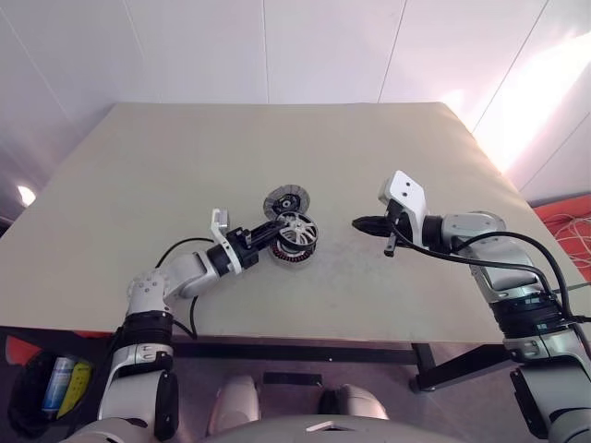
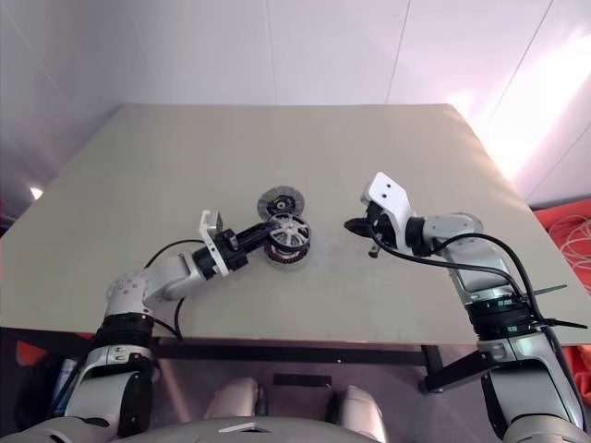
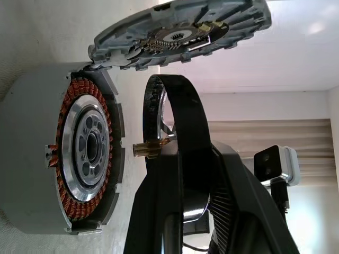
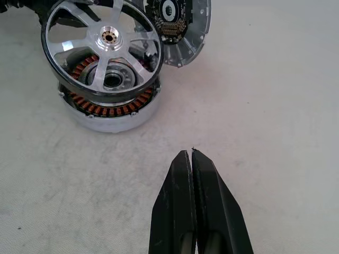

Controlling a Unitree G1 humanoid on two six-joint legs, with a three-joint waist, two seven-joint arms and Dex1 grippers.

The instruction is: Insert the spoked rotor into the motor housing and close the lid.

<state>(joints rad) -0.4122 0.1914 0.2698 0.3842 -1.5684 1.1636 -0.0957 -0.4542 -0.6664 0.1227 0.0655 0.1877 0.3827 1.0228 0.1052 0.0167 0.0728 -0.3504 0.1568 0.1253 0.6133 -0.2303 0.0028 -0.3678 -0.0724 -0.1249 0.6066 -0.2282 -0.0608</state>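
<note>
Above the copper-ringed motor housing (image 4: 108,108), left hand (image 1: 273,233) pinches silver-spoked rotor (image 4: 103,50); right hand (image 4: 190,153) pressed together

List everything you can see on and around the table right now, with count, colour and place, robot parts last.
Table: one, beige, flat top, bearing the motor parts.
Round grey metal motor housing: one, grey with copper-brown windings inside, at table centre, open.
Flat round grey lid: one, grey with dark slotted inner face, swung open at the housing's far edge.
Dark round spoked rotor with silver hub: one, black rim, silver spokes, held just above the housing, not yet seated.
Left end effector: one, black, shut on the rotor's rim.
Right end effector: one, black, shut, empty, beside the housing.
</note>
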